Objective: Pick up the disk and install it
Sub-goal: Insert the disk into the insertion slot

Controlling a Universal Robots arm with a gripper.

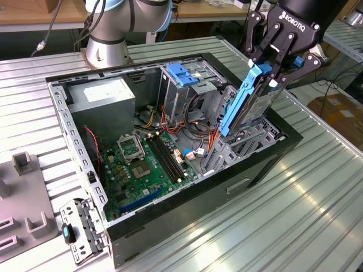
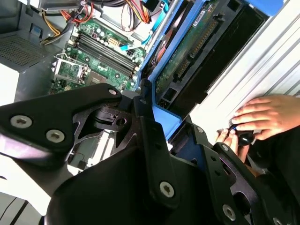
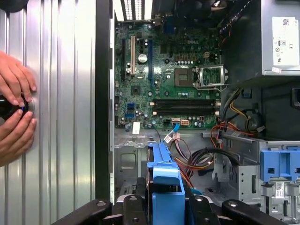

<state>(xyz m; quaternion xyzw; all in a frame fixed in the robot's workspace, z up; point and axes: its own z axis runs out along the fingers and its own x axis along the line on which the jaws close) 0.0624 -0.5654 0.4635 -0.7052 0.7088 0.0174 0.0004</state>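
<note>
To the exterior view's right of the grey power-supply box (image 1: 105,99), at the open black computer case's (image 1: 170,226) edge, the black gripper (image 1: 271,71) is angling steeply down, clamping the tilted silver-grey, blue-railed disk (image 1: 249,107) over the metal drive cage (image 1: 249,144).

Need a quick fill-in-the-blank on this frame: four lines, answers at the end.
1. The hand is ___ on the disk.
2. The disk's rails are coloured ___.
3. The disk is held ___, not flat, above the open case.
4. The motherboard in the case is ___.
Answers: shut; blue; tilted; green.
</note>
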